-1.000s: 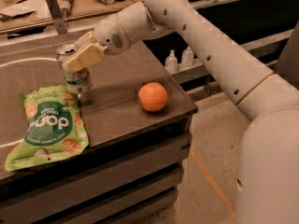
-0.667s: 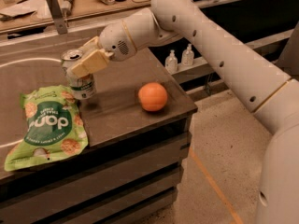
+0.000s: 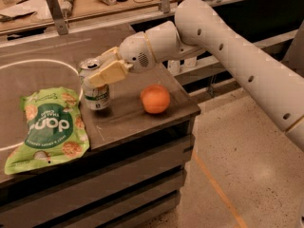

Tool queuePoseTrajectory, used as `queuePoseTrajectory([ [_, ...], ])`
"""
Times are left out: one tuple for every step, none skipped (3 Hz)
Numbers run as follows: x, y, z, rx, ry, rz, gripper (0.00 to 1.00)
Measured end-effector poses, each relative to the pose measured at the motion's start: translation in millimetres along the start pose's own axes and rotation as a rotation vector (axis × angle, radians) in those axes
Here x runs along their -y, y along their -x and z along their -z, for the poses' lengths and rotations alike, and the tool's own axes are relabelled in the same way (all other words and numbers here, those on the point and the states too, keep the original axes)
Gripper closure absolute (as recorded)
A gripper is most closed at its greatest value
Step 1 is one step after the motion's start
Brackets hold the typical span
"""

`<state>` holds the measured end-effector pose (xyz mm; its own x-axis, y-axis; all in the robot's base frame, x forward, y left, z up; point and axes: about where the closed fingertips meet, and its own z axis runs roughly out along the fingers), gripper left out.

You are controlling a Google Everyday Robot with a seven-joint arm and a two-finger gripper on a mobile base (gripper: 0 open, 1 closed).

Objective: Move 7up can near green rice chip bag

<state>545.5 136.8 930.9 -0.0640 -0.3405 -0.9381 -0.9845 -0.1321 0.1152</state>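
The 7up can stands upright at the tabletop, just right of the upper right corner of the green rice chip bag. The bag lies flat at the table's front left. My gripper reaches in from the right and is opening around the can's upper part. One tan finger crosses the front of the can below its silver top. I cannot tell whether the can's base touches the table.
A round orange fruit sits on the dark table right of the can, near the front right corner. A white curved line is marked on the tabletop. A cluttered bench stands behind.
My gripper has moved right and down toward the table's front with the can in it. The bag and the orange have not moved.
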Motion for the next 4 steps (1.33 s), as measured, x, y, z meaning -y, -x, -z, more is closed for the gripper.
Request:
queuePoseTrajectory([
  [-5.6,-5.6,-0.5,0.006,0.007,-0.003,0.2],
  [-10.0,-14.7,-12.2,0.002,0.025,0.012,0.0],
  [-5.1,-26.0,-29.5,-0.001,0.048,0.024,0.0],
  [4.1,-27.0,-30.7,-0.025,0.042,0.039,0.0],
])
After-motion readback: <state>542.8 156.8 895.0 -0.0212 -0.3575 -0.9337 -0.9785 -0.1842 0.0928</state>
